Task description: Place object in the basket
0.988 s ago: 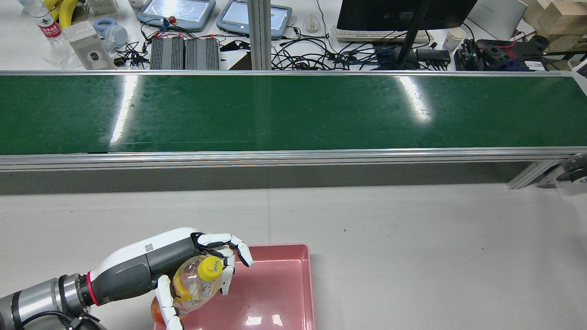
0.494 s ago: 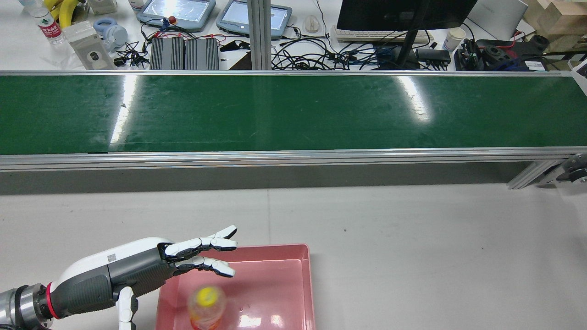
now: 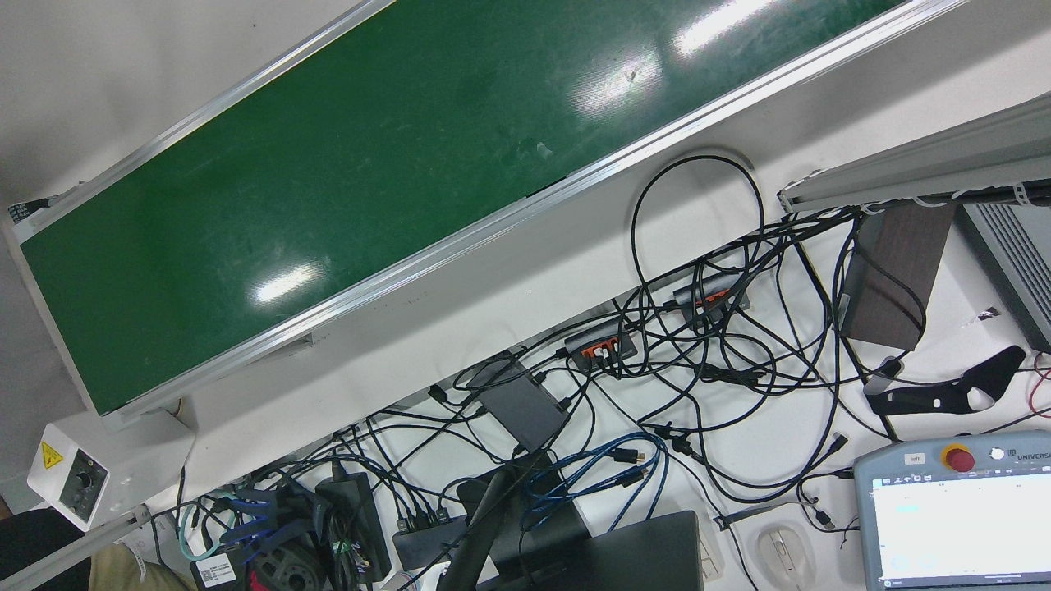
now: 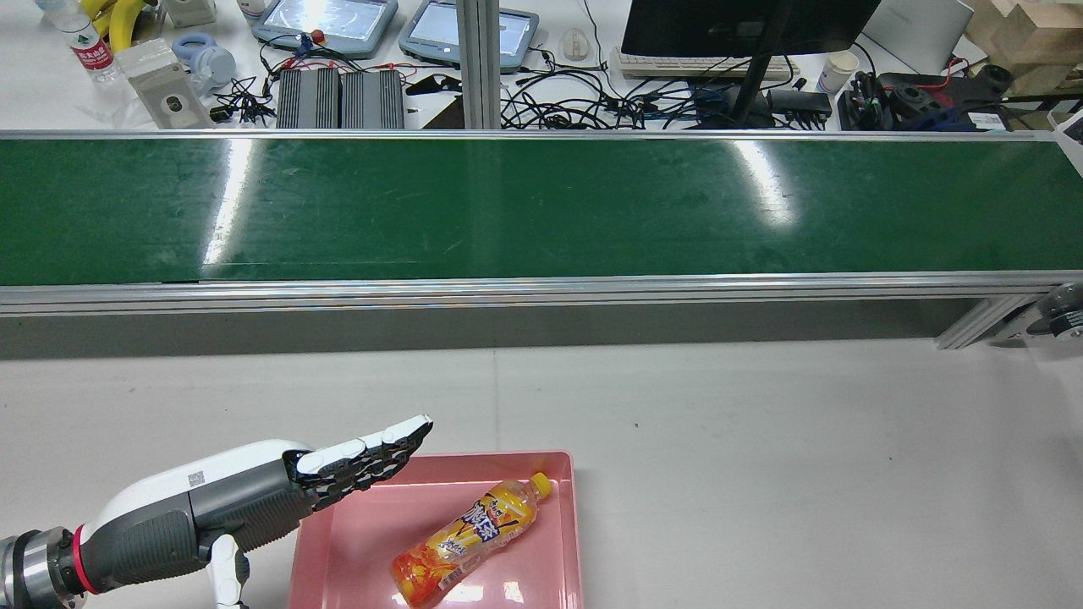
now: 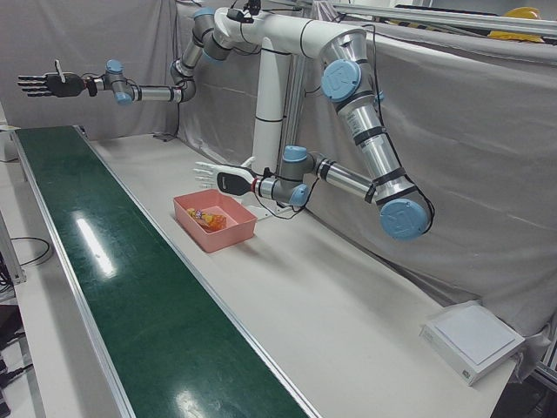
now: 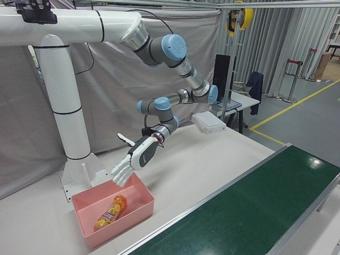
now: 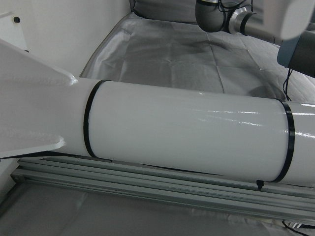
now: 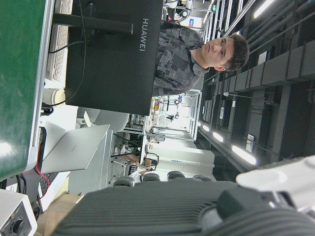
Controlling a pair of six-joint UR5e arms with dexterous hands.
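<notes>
An orange drink bottle point(image 4: 474, 537) with a yellow cap lies on its side inside the pink basket point(image 4: 575, 541), cap toward the far right corner. My left hand point(image 4: 338, 469) hovers open and flat over the basket's far-left corner, holding nothing and clear of the bottle. The right-front view shows that hand point(image 6: 127, 164) above the basket point(image 6: 122, 226) with the bottle point(image 6: 109, 212) below it. In the left-front view the bottle point(image 5: 207, 219) rests in the basket point(image 5: 228, 237) beside my left hand point(image 5: 213, 177). My right hand point(image 5: 39, 84) is stretched out high beyond the conveyor's far end, open.
A long green conveyor belt point(image 4: 541, 207) with aluminium rails runs across the table beyond the basket. Behind it lie cables, teach pendants and a monitor point(image 4: 744, 25). A white pedestal point(image 6: 69, 122) stands behind the basket. A person appears in the right hand view.
My left hand held the bottle above the basket, then spread its fingers and let it drop. The bottle now lies in the basket, and the hand has drawn back slightly.
</notes>
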